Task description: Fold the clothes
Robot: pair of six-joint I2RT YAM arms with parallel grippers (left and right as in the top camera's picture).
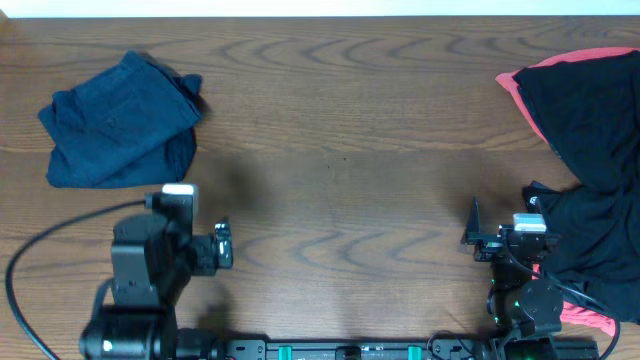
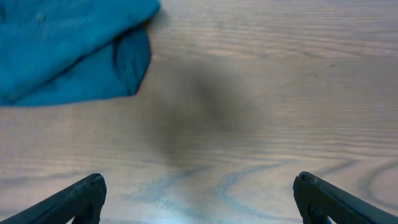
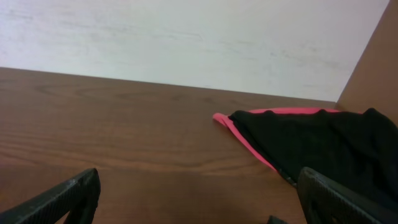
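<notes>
Left arm [image 1: 150, 265]: black, blocky, white wrist block [image 1: 179, 190], black cable [image 1: 22, 268] looping aside. Right arm [image 1: 527, 295]: black, white-capped, green lights. Left gripper [image 2: 199, 196]: matte black fingers [image 2: 74, 202].

Robotics lab bench, wood-grain table [image 1: 340, 130], bare white wall [image 3: 186, 37], cabled robot arm [image 1: 140, 268]

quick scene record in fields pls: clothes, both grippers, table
navy shorts: far left part of the table, in a compact bundle, apparently folded
black clothes with red trim: right edge of the table, loose and unfolded, partly out of view; cannot tell how many pieces
left gripper: open, holding nothing, over bare wood, apart from the navy shorts
right gripper: open, holding nothing, black clothes ahead to its right
table: brown wood grain
</notes>
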